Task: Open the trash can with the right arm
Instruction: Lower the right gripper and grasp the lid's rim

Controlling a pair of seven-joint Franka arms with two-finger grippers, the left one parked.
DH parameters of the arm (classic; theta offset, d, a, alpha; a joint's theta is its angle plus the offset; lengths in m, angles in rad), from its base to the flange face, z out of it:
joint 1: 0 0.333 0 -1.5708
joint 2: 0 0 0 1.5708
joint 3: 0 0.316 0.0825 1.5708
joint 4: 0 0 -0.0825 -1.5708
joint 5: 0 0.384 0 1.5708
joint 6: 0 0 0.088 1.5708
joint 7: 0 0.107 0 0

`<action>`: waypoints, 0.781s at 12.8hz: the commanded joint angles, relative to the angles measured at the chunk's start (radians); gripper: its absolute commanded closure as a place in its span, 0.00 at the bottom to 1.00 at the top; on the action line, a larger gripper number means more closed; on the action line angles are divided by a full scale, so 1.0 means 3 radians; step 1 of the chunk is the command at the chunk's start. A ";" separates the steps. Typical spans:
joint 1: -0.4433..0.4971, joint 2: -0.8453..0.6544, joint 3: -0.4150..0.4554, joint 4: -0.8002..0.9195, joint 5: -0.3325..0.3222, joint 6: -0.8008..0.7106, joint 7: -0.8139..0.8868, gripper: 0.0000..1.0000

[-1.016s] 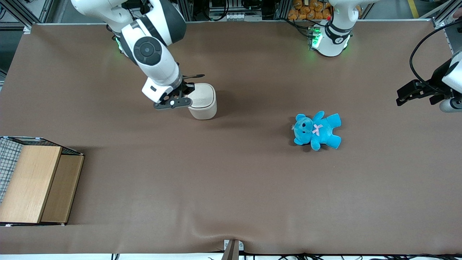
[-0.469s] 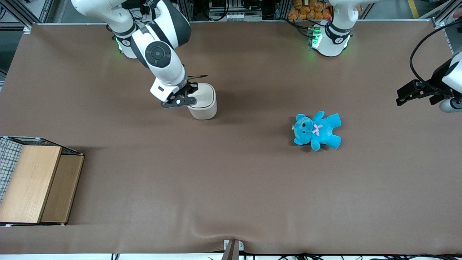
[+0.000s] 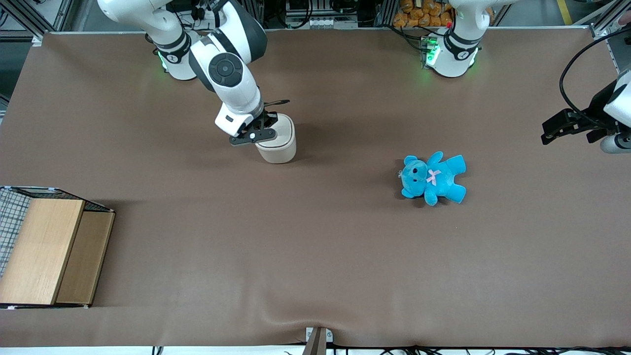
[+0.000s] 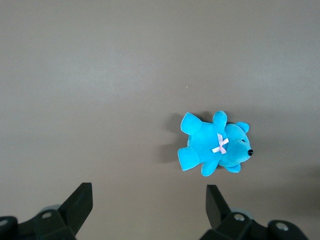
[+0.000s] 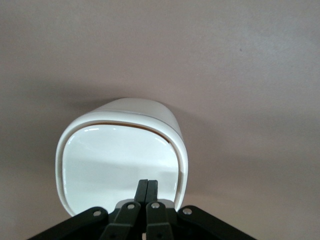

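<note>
The trash can [image 3: 279, 143] is a small cream-white bin standing upright on the brown table, its flat flip lid [image 5: 117, 160] lying down with a thin gap at one edge. My right arm [image 3: 227, 69] reaches down to it. My gripper [image 3: 268, 127] is over the lid, at its edge toward the working arm's end. In the right wrist view the gripper [image 5: 147, 184] has both fingers pressed together, tips just above or on the lid, holding nothing.
A blue teddy [image 3: 433, 177] lies on the table toward the parked arm's end, also in the left wrist view [image 4: 215, 145]. A wooden-topped wire box [image 3: 47, 249] stands near the front camera at the working arm's end.
My right arm has moved sideways toward the trash can, bringing the shut gripper from beside the bin to over its lid. The bin and teddy have not moved.
</note>
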 commanded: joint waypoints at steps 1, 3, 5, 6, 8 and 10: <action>0.0048 -0.0038 -0.0030 -0.0087 0.0051 0.0060 0.0015 1.00; 0.0048 -0.0032 -0.0030 -0.0087 0.0051 0.0080 0.0015 1.00; 0.0048 0.0003 -0.0030 -0.0092 0.0046 0.0100 0.0015 1.00; 0.0053 0.0039 -0.0030 -0.0087 0.0046 0.0121 0.0020 1.00; 0.0079 0.0039 -0.0030 -0.0092 0.0046 0.0091 0.0020 1.00; 0.0089 0.0060 -0.0030 -0.0092 0.0046 0.0116 0.0020 1.00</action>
